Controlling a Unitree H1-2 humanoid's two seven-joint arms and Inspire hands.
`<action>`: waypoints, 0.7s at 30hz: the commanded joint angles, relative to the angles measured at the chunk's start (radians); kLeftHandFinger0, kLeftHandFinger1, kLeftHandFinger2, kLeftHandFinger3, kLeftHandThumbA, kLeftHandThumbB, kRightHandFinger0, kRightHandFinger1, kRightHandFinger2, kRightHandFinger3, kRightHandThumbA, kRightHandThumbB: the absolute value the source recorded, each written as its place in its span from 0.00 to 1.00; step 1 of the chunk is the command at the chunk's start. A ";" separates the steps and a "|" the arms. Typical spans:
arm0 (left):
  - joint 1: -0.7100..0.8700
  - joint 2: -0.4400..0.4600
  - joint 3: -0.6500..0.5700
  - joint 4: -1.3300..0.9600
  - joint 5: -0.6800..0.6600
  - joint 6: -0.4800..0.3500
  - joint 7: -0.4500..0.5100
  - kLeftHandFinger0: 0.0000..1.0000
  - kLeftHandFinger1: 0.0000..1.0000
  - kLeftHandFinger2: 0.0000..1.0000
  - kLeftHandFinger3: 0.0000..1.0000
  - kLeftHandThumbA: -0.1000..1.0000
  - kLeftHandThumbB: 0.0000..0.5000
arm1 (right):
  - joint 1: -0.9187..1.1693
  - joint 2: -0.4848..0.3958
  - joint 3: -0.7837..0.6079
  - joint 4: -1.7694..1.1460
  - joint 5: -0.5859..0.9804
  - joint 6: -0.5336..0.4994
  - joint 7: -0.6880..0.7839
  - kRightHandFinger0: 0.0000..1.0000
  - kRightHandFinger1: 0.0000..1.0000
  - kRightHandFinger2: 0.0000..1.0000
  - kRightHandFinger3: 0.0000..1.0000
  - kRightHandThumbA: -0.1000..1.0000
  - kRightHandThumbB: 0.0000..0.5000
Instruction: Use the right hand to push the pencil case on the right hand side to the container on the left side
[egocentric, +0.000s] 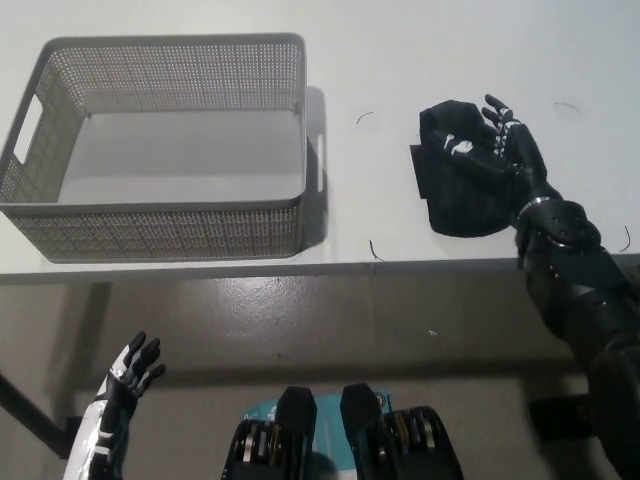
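A black pencil case (455, 180) lies on the white table (400, 60) at the right. My black right hand (503, 148) rests flat against the case's right side, fingers spread and open, with the forearm running down to the lower right. A grey mesh container (160, 145) stands on the table at the left, with a wide gap between it and the case. My white left hand (125, 385) hangs below the table's front edge at the lower left, fingers apart and holding nothing.
The table's front edge (300, 268) runs across the middle of the picture, with floor below it. Small dark marks (374, 250) dot the table between container and case.
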 joint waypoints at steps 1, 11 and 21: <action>0.011 0.004 -0.006 -0.051 -0.021 -0.024 -0.012 1.00 1.00 1.00 1.00 1.00 0.53 | 0.009 0.048 -0.015 0.012 0.030 -0.002 -0.007 1.00 1.00 1.00 1.00 1.00 0.59; 0.013 0.001 -0.022 -0.070 -0.009 -0.016 -0.011 1.00 1.00 1.00 1.00 1.00 0.55 | 0.008 0.148 -0.044 0.003 0.059 -0.040 -0.027 1.00 1.00 1.00 1.00 1.00 0.64; 0.017 0.009 -0.018 -0.075 -0.006 -0.016 -0.007 1.00 1.00 1.00 1.00 1.00 0.56 | -0.016 0.227 -0.066 -0.001 0.088 -0.054 -0.036 1.00 1.00 1.00 1.00 1.00 0.65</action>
